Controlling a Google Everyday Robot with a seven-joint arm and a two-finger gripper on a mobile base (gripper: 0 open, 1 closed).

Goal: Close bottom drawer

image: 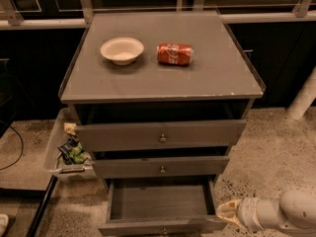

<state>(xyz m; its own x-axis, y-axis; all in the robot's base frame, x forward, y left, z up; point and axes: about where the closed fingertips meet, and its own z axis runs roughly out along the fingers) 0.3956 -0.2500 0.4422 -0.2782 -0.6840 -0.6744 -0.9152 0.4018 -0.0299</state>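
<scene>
The bottom drawer (pixel 160 204) of the grey cabinet is pulled out and open, its inside empty; its narrow front panel sits at the bottom edge of the view, with the knob barely showing. My gripper (pixel 226 214) comes in from the lower right on a white arm and sits right beside the drawer's right front corner, close to or touching it. The mid-width drawer (pixel 162 166) and the widest top drawer (pixel 162 135) above it are nearly closed, each with a small brass knob.
On the cabinet top (pixel 163 83) stand a white bowl (pixel 122 50) and a red soda can (pixel 175 54) lying on its side. A clear bin (pixel 61 149) with wrappers sits on the floor at the left. A white post (pixel 303 95) stands at the right.
</scene>
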